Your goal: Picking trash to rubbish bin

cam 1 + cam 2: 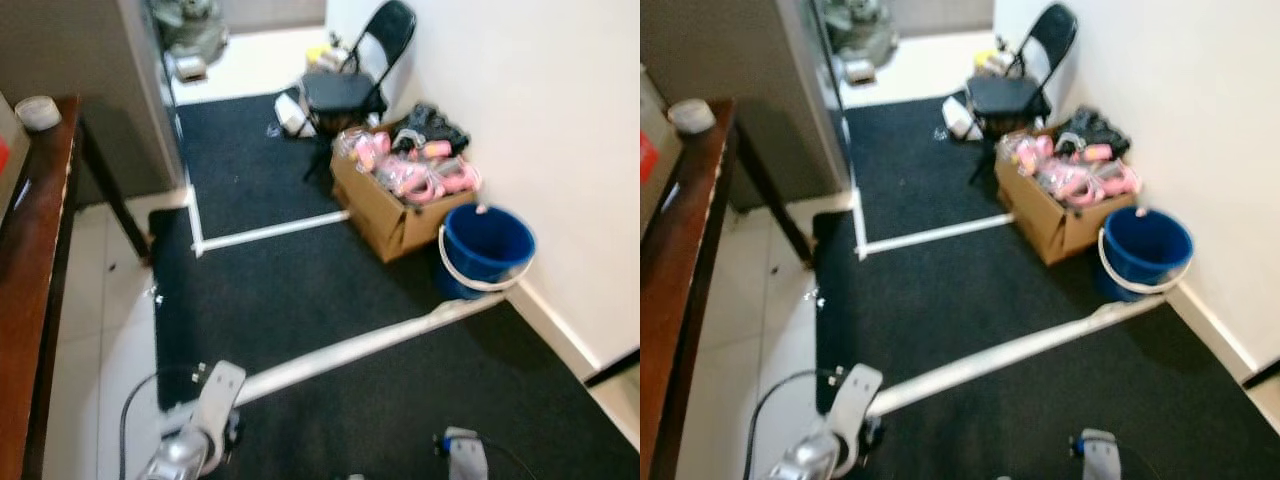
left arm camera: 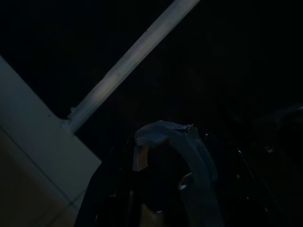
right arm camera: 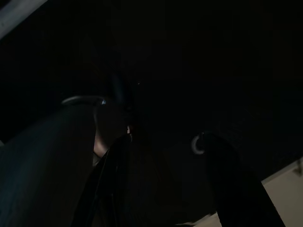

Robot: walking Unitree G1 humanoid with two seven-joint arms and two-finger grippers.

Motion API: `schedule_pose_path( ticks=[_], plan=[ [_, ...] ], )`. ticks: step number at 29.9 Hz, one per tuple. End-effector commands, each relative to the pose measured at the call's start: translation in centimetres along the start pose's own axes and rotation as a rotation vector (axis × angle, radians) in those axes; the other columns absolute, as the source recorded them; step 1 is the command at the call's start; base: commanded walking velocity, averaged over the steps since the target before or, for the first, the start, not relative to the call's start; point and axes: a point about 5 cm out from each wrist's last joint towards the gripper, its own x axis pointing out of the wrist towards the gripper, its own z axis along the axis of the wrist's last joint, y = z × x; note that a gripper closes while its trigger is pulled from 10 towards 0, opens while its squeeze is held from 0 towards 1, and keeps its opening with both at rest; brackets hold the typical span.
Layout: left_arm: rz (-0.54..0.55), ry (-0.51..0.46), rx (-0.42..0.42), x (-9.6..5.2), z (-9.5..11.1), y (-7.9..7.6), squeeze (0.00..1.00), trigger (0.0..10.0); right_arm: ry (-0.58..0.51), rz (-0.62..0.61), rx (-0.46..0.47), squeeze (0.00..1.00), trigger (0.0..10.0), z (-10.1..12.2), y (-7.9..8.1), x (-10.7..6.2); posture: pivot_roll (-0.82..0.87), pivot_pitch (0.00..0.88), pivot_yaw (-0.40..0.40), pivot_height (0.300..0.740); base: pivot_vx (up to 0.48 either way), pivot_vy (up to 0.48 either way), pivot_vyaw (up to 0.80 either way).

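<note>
A blue bucket (image 1: 487,262) with a white handle stands on the black carpet against the right wall, ahead of me and to the right. My left arm (image 1: 200,430) hangs low at the bottom left. In the dim left wrist view, my left gripper (image 2: 165,142) looks shut on a pale crumpled piece of trash (image 2: 163,131). My right arm (image 1: 462,455) hangs at the bottom right. In the right wrist view, my right gripper (image 3: 164,137) is open above dark carpet, with nothing between its fingers.
A cardboard box (image 1: 385,220) of pink items sits just beyond the bucket, with a black folding chair (image 1: 345,90) behind it. A wooden table (image 1: 40,250) carrying a tape roll (image 1: 38,110) runs along the left. White strips (image 1: 370,345) cross the carpet.
</note>
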Motion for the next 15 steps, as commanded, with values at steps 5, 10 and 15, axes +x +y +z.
schedule_pose_path(
  ticks=[5,10,15],
  plan=[
    [0.021,0.018,-0.007,-0.2,-0.8,0.2,0.00,10.0,0.005,-0.009,-0.004,0.00,10.0,-0.4,-0.1,-0.1,0.04,0.123,0.038,0.740,0.000,0.000,-0.80],
    [0.027,0.004,-0.044,-0.2,-0.7,0.2,0.00,10.0,0.002,-0.002,-0.027,0.00,10.0,-0.1,-0.1,0.0,0.04,0.122,0.027,0.740,0.000,0.000,-0.80],
    [0.013,-0.008,-0.060,-0.2,-0.7,-0.1,0.00,10.0,-0.003,0.013,-0.039,0.00,10.0,0.1,0.2,0.1,0.04,0.121,0.020,0.740,0.000,0.000,-0.80]
  ],
)
